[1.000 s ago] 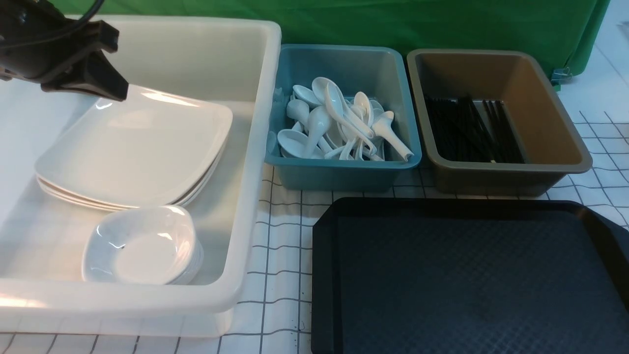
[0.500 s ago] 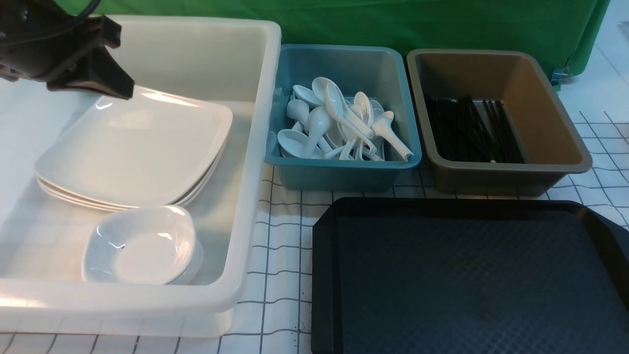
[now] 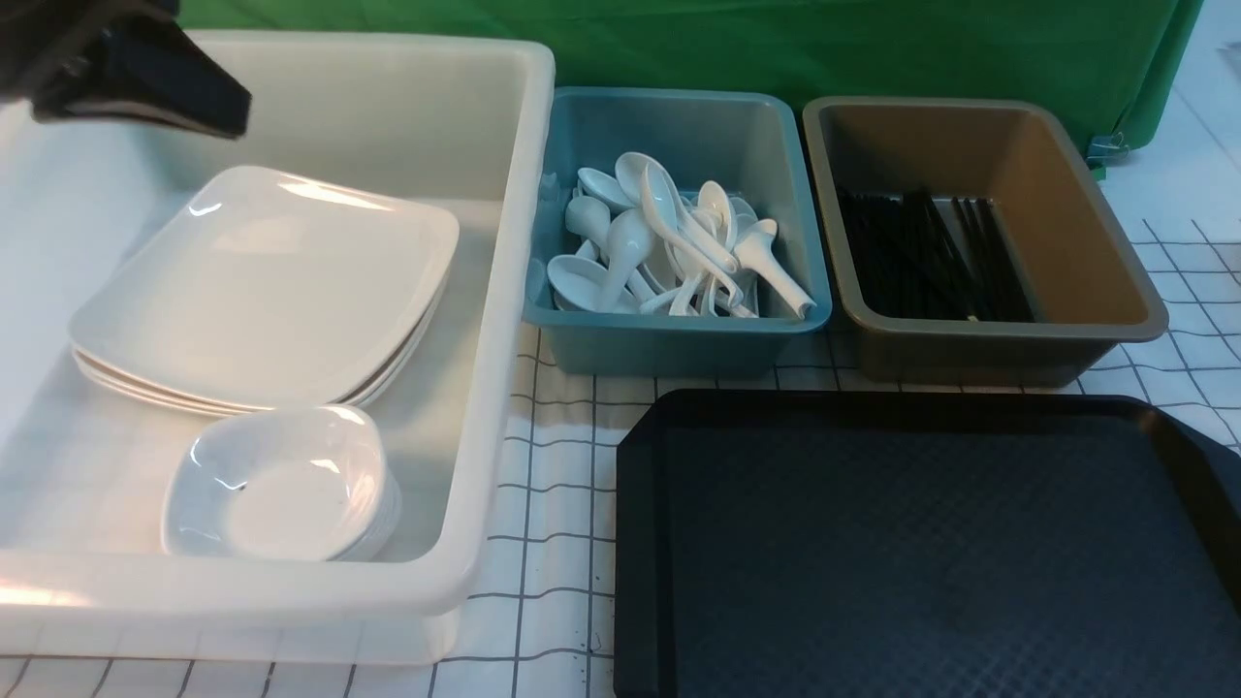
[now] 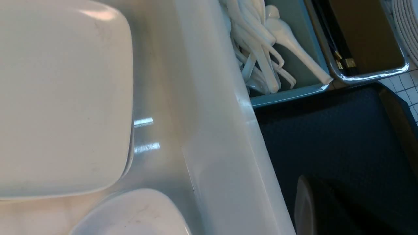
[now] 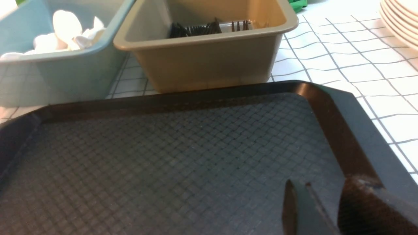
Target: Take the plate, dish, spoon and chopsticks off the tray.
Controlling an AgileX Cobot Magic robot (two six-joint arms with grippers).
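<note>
Left gripper (image 3: pixel 238 118): pressed together above white tub (image 3: pixel 494 291). Right gripper (image 5: pixel 321 199): spread partway over black tray (image 3: pixel 940 553), near right. Inside white tub: stacked plates (image 3: pixel 262 281), with dishes (image 3: pixel 281 494) nearer. Inside teal tub (image 3: pixel 669 349): spoons (image 3: pixel 659 204).

No text, label, brand, number or sign can be read in any of the views.
</note>
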